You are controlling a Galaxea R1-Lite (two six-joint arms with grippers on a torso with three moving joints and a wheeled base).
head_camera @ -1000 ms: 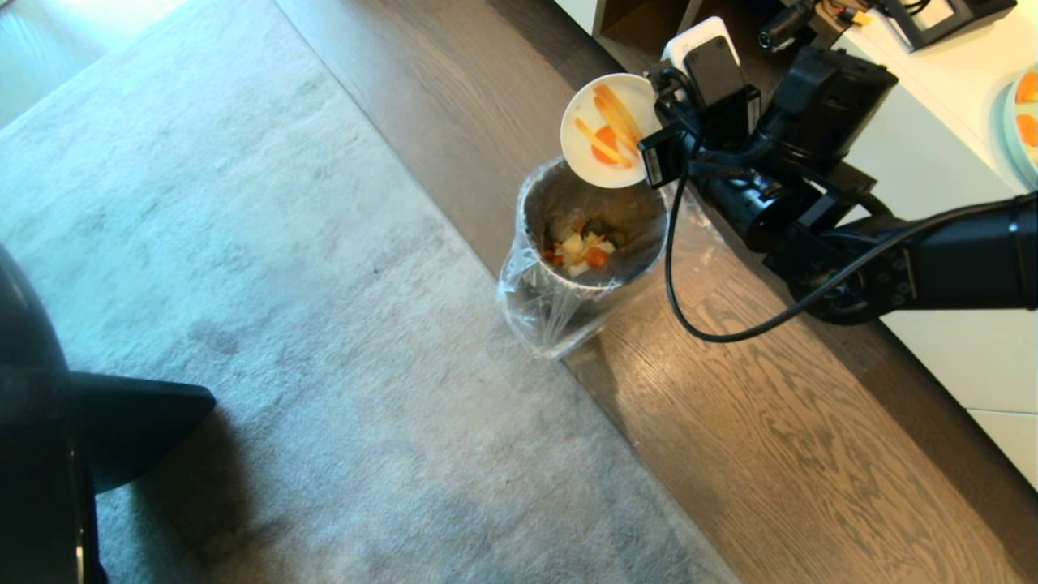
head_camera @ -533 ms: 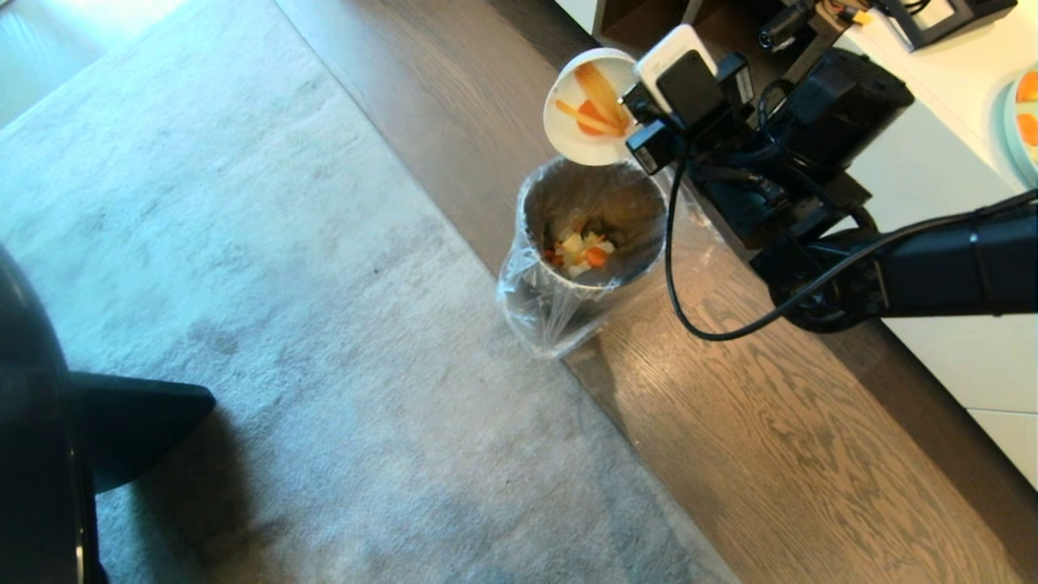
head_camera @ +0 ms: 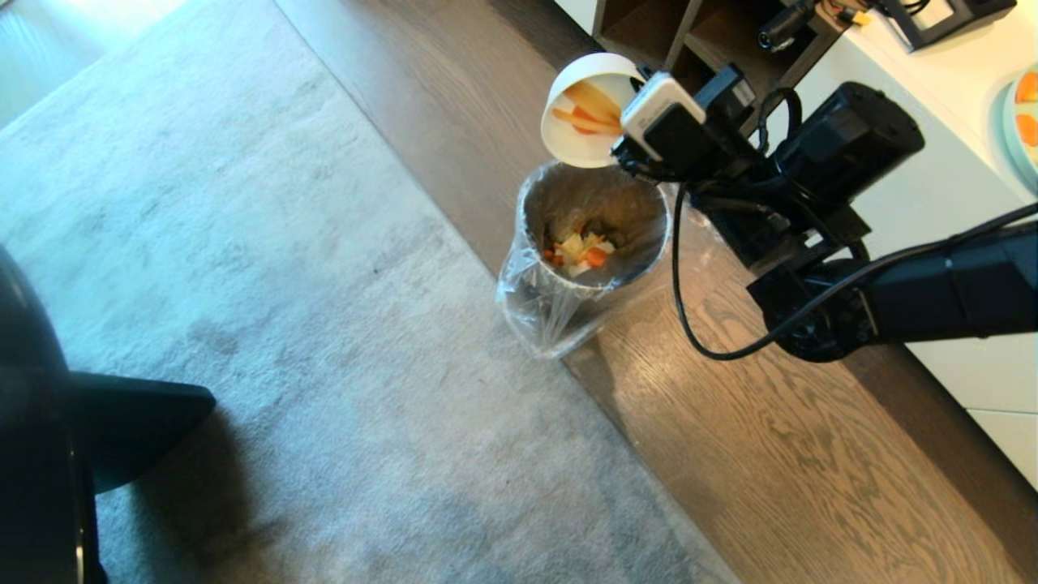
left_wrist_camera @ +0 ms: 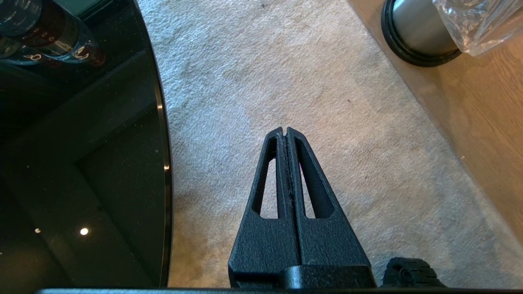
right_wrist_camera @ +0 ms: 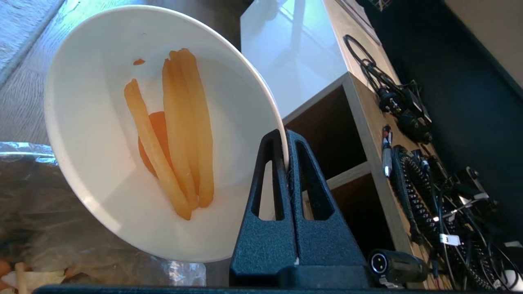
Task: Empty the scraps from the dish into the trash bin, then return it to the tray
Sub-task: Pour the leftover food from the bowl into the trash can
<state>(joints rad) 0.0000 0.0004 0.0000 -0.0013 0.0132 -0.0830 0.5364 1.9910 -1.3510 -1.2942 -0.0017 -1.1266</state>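
Left tool (left_wrist_camera: 286, 132) parked low over the carpet (head_camera: 243, 284), fingers pressed together on nothing. No work for it in this step.

Further out, one bin (head_camera: 596, 219) standing where carpet meets wood floor (head_camera: 770, 454), bag (head_camera: 543, 312) folded over the rim, a heap of pale and orange bits already at the bottom. Just above its far rim, one dish (head_camera: 572, 150) tipped steeply on edge, mouth facing sideways and partly up. Right tool (right_wrist_camera: 285, 136) clamped shut on the dish rim, one finger inside the wall and one outside.

Scraps (right_wrist_camera: 179, 134) clinging to the glossy inside: seemingly three long strips and one round orange slice behind them, plus a tiny orange fleck higher up; exact strip count hard to settle, as two lie tight together. None seen falling.

To do the step well: roll the wrist further until the mouth points nearly straight down, and bring the lower lip over the middle of the opening instead of the far rim, so that anything sliding off lands inside the bag and not on the floor. Probably a small shake needed, given how the strips stick. Grip kept firm on the thin rim throughout.

Beyond, at the right edge, one white counter (head_camera: 932, 162) with a blue plate (head_camera: 1020, 122) holding two orange pieces. Tray not in view.
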